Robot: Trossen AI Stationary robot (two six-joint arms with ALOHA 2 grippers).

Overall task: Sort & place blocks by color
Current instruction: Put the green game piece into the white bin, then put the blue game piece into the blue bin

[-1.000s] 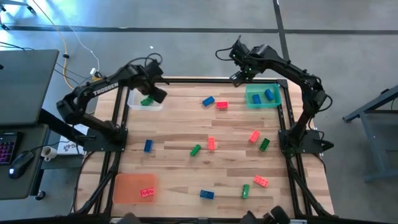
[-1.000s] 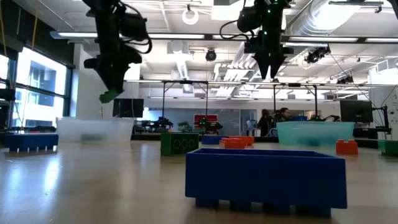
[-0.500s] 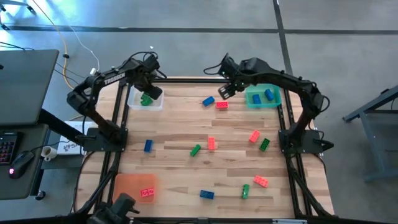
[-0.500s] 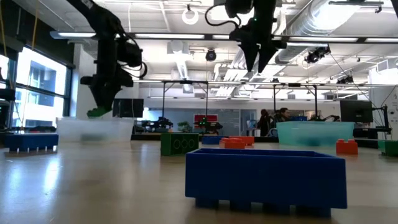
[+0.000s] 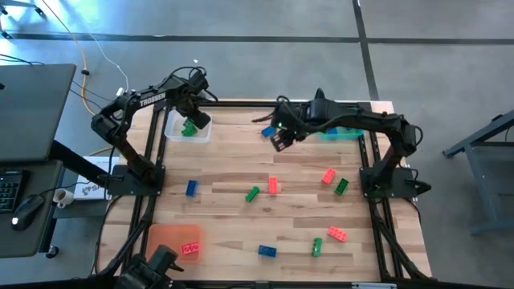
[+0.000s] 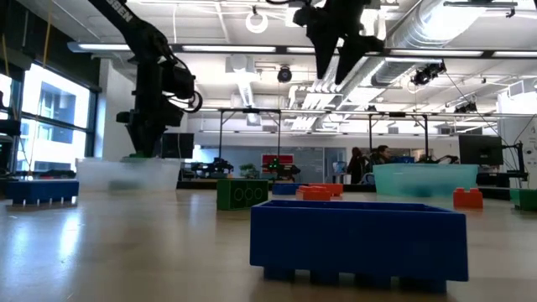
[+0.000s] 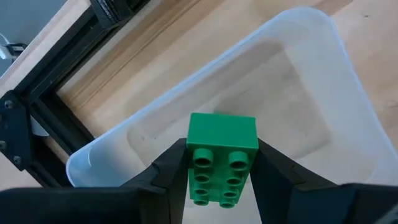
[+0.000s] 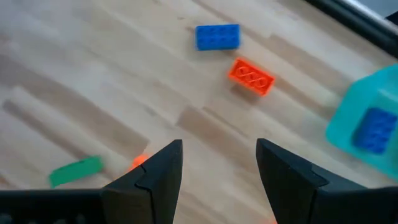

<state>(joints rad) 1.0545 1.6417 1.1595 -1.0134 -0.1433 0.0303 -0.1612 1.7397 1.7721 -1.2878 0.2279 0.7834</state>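
Two arms work above the counter [image 5: 225, 164]. Left gripper [image 7: 222, 163] sits over the clear tray [image 7: 323, 81], jaws clamped on a green block [image 7: 221, 158]. Right gripper [image 8: 219, 158], jaws apart and empty, hangs near a blue block [image 8: 217, 36] and red block [image 8: 251, 76].

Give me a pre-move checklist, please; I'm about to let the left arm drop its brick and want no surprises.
1. Small green studded plastic brick between the left gripper fingers: ok.
2. Brick over the clear plastic tray: ok.
3. Tray floor bare beneath the brick: ok.
4. Fingers already loosened from the brick: cannot tell.
5. Right gripper away from that tray, mid-table: ok.
6. Right gripper open and empty: ok.
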